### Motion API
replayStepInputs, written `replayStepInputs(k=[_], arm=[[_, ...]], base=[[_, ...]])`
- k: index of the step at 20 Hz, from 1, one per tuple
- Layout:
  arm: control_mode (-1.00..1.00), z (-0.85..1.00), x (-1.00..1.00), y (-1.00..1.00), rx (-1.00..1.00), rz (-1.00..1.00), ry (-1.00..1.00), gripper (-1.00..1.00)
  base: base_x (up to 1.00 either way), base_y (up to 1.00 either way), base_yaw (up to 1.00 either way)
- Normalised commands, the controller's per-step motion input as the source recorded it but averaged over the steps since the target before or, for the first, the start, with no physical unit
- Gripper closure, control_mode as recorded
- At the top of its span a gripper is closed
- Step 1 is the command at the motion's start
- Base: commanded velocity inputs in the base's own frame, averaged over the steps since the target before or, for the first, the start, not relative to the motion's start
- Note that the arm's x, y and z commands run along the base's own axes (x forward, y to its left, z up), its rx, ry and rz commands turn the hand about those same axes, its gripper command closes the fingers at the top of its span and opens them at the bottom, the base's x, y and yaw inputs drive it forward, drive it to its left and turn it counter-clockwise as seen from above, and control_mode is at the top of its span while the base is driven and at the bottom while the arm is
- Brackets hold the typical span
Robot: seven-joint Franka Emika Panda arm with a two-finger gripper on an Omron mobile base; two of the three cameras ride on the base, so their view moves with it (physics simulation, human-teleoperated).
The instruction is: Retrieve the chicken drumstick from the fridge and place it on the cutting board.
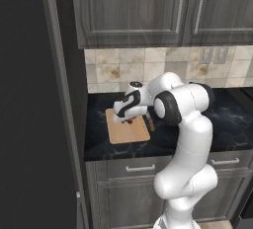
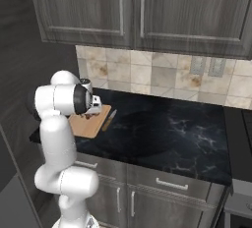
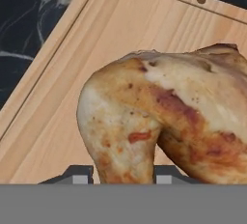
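Claw [image 3: 116, 177] clenched on the chicken drumstick [image 3: 164, 121], fingertips either side of its lower end; drumstick held just above the cutting board [image 3: 62, 97]; board lies flat on the dark marble bench [image 2: 167, 128]; a knife [image 2: 109, 119] rests just beside the board's edge.

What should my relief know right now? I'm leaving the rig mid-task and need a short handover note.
Gripper: shut on the chicken drumstick, fingers either side of its narrow end, low over the cutting board.
Cutting board lies on the dark counter, a knife beside its edge.
Done: drumstick fetched and brought over the board.
Left: lower it if needed, open the gripper, lift the arm away.
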Motion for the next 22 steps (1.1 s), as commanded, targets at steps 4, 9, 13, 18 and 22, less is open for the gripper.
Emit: replayStepInputs(k=[4, 9, 13, 18, 22], arm=[[-1.00, -0.04, 0.14, 0.01, 0.00, 0.00, -0.03, -1.00], [-1.00, 0.00, 0.06, 0.01, 0.00, -0.01, 0.00, -1.00], [-1.00, 0.38, -0.14, 0.00, 0.00, 0.00, 0.00, -1.00], [-1.00, 0.22, -0.73, 0.29, -0.03, 0.00, 0.00, -1.00], [-1.00, -0.68, -0.63, 0.54, -0.18, 0.04, 0.00, -1.00]], base=[[0.00, 0.00, 0.00], [0.00, 0.00, 0.00], [0.00, 0.00, 0.00], [0.00, 0.00, 0.00], [0.00, 0.00, 0.00]])
